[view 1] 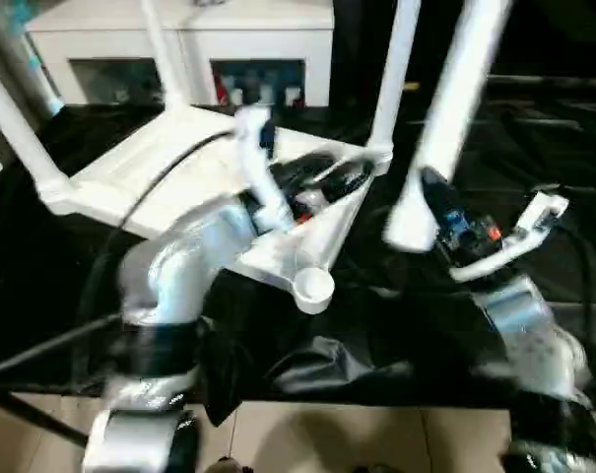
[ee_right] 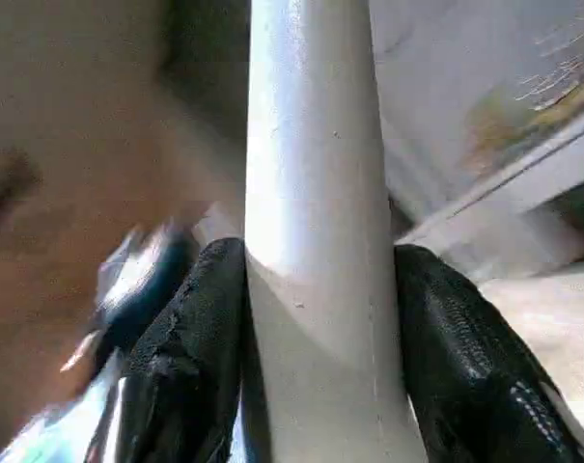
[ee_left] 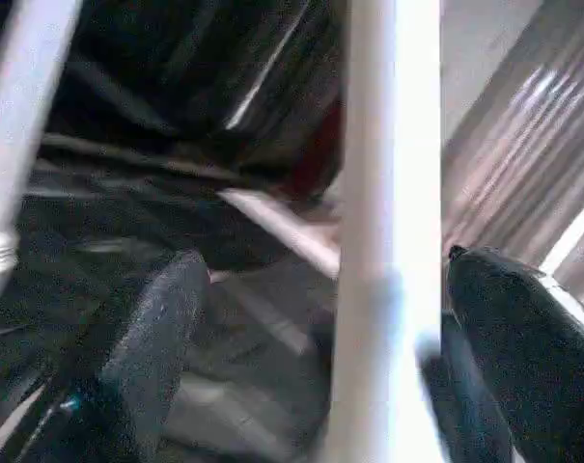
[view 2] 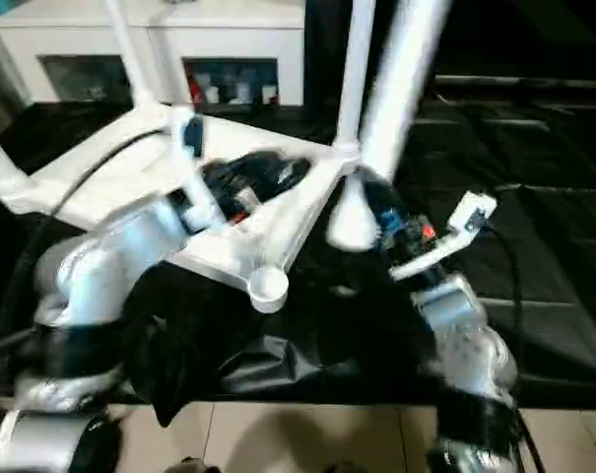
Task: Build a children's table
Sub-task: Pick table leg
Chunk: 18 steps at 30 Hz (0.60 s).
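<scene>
The children's table lies upside down, its white top [view 1: 140,177] on the black cloth. Three legs stand in corner sockets: one at the left [view 1: 17,118], one at the back [view 1: 160,54], one at the right [view 1: 394,69]. The front corner socket [view 1: 312,288] is empty. My left gripper [view 1: 322,179] reaches over the top and is open. In its wrist view, its fingers [ee_left: 156,338] stand wide on either side of an upright leg [ee_left: 383,241]. My right gripper [view 1: 437,197] is shut on a fourth leg [view 1: 460,89]. That leg is tilted, with its lower end [view 1: 411,227] in the air right of the top.
A white cabinet [view 1: 179,49] with glass doors stands behind the work. Black cloth [view 1: 534,128] covers the table to the right and front. Pale floor tiles [view 1: 327,439] show below the cloth's front edge. A black cable [view 1: 150,197] runs over my left forearm.
</scene>
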### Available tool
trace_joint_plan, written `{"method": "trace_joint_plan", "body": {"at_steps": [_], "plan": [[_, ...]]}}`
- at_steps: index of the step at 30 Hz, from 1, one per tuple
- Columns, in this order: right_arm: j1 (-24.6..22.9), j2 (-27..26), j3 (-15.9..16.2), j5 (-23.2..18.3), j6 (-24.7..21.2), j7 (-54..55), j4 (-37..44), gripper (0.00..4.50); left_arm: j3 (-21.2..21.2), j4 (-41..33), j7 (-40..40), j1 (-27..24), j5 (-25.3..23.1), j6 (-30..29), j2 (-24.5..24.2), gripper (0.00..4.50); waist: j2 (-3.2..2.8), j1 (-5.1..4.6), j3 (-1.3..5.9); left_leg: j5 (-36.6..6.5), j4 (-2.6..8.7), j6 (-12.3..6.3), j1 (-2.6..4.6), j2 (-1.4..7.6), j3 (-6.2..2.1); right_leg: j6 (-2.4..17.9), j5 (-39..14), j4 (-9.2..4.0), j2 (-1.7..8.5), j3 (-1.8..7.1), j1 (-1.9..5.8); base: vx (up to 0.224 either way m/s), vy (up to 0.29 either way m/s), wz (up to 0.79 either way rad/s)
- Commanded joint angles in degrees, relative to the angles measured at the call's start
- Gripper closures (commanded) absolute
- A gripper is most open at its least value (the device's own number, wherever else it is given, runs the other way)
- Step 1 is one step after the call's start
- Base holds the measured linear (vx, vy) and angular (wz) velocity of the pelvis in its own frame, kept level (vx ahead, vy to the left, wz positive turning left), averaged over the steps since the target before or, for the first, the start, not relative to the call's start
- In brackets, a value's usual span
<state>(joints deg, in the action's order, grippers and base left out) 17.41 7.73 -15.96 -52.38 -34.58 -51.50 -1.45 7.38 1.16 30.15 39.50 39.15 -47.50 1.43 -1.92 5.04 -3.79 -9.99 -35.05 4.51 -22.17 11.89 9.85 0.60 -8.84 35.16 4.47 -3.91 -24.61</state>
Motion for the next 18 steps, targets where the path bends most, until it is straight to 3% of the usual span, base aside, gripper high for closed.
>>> {"method": "trace_joint_plan", "body": {"at_steps": [1, 2, 3, 4, 6, 7, 8, 10, 11, 12, 14, 15, 18], "plan": [[-0.34, -0.09, 2.07, -0.51, -1.56, -1.43, 1.29, 2.62, 0.79, 0.55, -0.83, 0.96, 1.43, -0.79, 0.20, 0.00, 0.80, 0.27, 4.76, -8.88, 3.76, -3.57, -0.02, 0.14, 0.08, 7.45, -20.58, -5.30, 2.41, 1.42, 3.94, 0.000, 0.000, 0.00], [-0.57, -0.07, 3.22, 0.44, -1.89, -1.62, 1.37, 2.62, 0.95, 0.49, -0.81, 1.19, 2.30, -1.44, 0.78, 0.00, 1.56, 0.21, 4.77, -9.21, 3.75, -3.49, 0.04, 0.12, 0.15, 7.12, -21.20, -5.46, 2.44, 1.41, 3.87, 0.000, 0.000, 0.00], [-0.42, -0.20, 4.18, 1.97, -1.52, -1.84, 0.63, 2.62, 0.95, 0.27, -0.50, 1.26, 3.09, -1.88, 1.22, 0.00, 1.29, 0.56, 4.77, -9.25, 3.66, -3.09, 0.42, 0.19, 0.22, 6.97, -22.15, -5.48, 2.60, 1.59, 3.46, 0.000, 0.000, 0.00], [-0.68, -0.14, 5.09, 3.06, -1.97, -1.28, 0.90, 2.62, 1.11, 0.04, -0.45, 1.38, 3.96, -2.55, 1.68, 0.00, 1.84, 0.43, 4.69, -8.90, 3.69, -3.11, 0.23, 0.14, 0.29, 6.83, -22.17, -5.59, 2.52, 1.59, 3.54, 0.000, 0.000, 0.00], [-0.98, 0.16, 6.34, 3.99, -2.64, -0.04, 1.79, 2.62, 1.55, -0.31, -0.67, 1.59, 5.46, -3.39, 2.24, 0.00, 1.50, 0.61, 4.69, -8.38, 3.77, -2.88, 0.14, 0.15, 0.18, 6.43, -22.21, -5.48, 2.57, 1.57, 3.61, 0.000, 0.000, 0.00], [-0.94, 0.45, 6.82, 4.03, -2.77, 0.51, 2.08, 2.62, 1.96, -0.53, -0.95, 1.66, 6.20, -3.64, 2.51, 0.00, 2.08, 0.49, 4.69, -8.30, 3.77, -2.90, 0.10, 0.18, 0.25, 6.28, -22.14, -5.52, 2.57, 1.60, 3.63, 0.000, 0.000, 0.00], [-0.74, 0.86, 7.34, 4.28, -2.65, 0.62, 2.03, 2.62, 2.31, -0.70, -1.18, 1.71, 6.81, -3.85, 2.67, 0.00, 1.75, 0.65, 4.71, -8.08, 3.79, -2.73, 0.15, 0.22, 0.15, 6.02, -21.83, -5.40, 2.63, 1.59, 3.64, 0.000, 0.000, 0.00], [-0.23, 1.77, 8.36, 4.48, -2.90, -0.05, 1.98, 2.62, 2.31, -1.27, -1.20, 1.50, 7.16, -3.96, 2.34, 0.00, 2.39, 0.65, 4.68, -7.92, 3.85, -2.87, 0.06, 0.21, 0.19, 5.47, -21.75, -5.42, 2.58, 1.59, 3.75, 0.000, 0.000, 0.00], [-0.20, 1.80, 8.38, 4.45, -2.93, -0.08, 1.98, 2.62, 2.36, -1.29, -1.29, 1.48, 7.23, -3.98, 2.36, 0.00, 2.24, 0.73, 4.70, -7.89, 3.83, -2.87, 0.09, 0.21, 0.18, 5.42, -21.62, -5.34, 2.62, 1.62, 3.72, 0.000, 0.000, 0.00], [0.04, 1.98, 8.46, 4.21, -3.25, -0.29, 1.94, 2.62, 2.62, -1.24, -1.73, 1.45, 7.40, -3.95, 2.42, 0.00, 2.64, 0.66, 4.68, -7.86, 3.85, -2.89, 0.07, 0.29, 0.22, 5.29, -21.42, -5.44, 2.62, 1.64, 3.66, 0.000, 0.000, 0.00], [0.32, 2.19, 8.49, 3.91, -3.63, -0.55, 1.85, 2.62, 2.80, -1.08, -2.08, 1.46, 7.31, -3.79, 2.39, 0.00, 2.46, 0.72, 4.71, -7.75, 3.90, -2.73, 0.11, 0.35, 0.14, 5.41, -20.77, -5.28, 2.64, 1.65, 3.69, 0.000, 0.000, 0.00], [0.58, 2.30, 8.48, 4.40, -3.61, -0.80, 1.67, 2.62, 3.05, -0.82, -2.70, 1.49, 7.49, -3.86, 2.36, 0.00, 2.80, 0.74, 4.74, -7.48, 3.85, -2.68, 0.02, 0.30, 0.17, 5.44, -20.18, -5.15, 2.67, 1.67, 3.82, 0.000, 0.000, 0.00], [1.27, 2.89, 9.39, 5.73, -3.30, -1.26, 0.65, 2.62, 3.38, -0.28, -4.76, 1.31, 6.73, -4.60, 1.89, 0.29, 2.89, 0.74, 4.73, -7.48, 3.88, -2.35, 0.07, 0.36, 0.16, 5.64, -19.68, -5.02, 2.67, 1.70, 3.79, 0.000, 0.000, 0.00]]}}
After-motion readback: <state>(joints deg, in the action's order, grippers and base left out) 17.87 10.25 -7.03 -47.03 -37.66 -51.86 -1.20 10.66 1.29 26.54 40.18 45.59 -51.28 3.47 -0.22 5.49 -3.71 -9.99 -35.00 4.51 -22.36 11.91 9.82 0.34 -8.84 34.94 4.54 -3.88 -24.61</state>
